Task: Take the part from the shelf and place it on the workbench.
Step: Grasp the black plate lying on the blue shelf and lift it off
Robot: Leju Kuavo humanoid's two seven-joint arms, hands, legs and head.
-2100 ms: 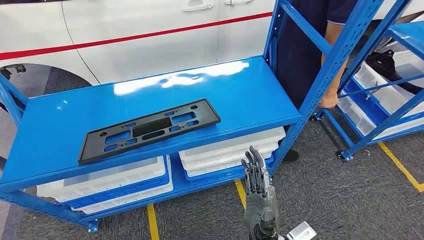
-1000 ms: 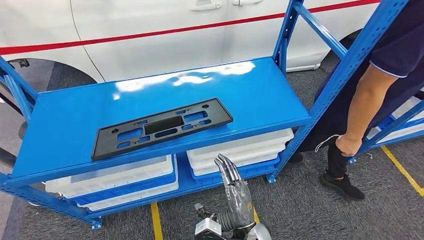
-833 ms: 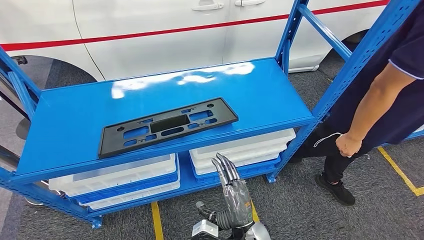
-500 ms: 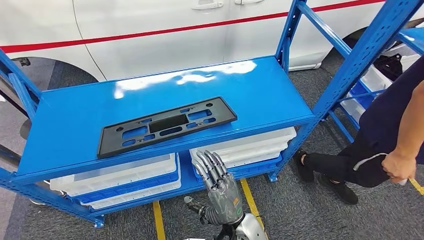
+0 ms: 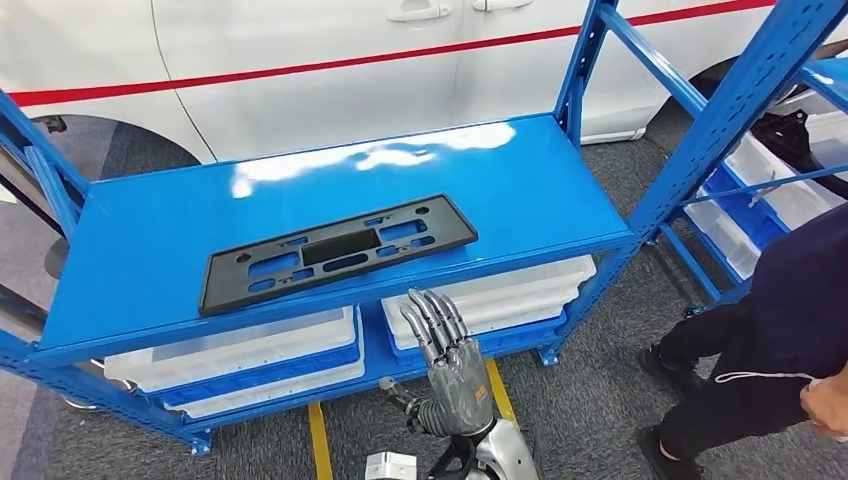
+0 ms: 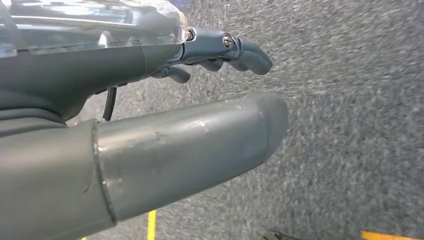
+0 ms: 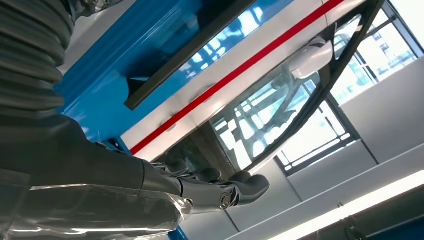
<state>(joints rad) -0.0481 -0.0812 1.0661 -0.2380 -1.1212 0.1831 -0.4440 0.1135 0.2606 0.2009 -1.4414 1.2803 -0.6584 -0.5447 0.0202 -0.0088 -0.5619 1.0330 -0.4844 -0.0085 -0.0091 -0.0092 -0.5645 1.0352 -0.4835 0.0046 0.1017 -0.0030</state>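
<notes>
Your robot's right hand (image 5: pixel 452 365) is a dark gunmetal grey thing with a glossy metallic palm shell and slim segmented fingers (image 5: pixel 430 320). Below it you get a silver wrist housing (image 5: pixel 500 452), plus a small pale grey box (image 5: pixel 390 466) sitting beside the wrist. In the left wrist view, your left hand (image 6: pixel 190 107) has a fat matte grey thumb (image 6: pixel 200 145) with a rounded tip and a few scuff marks, darker fingers (image 6: pixel 240 50) with a shiny screw at one knuckle, a thin black cable and a clear plastic film over the back. The right wrist view shows you a grey ribbed cover (image 7: pixel 30 55) and the same clear film.
</notes>
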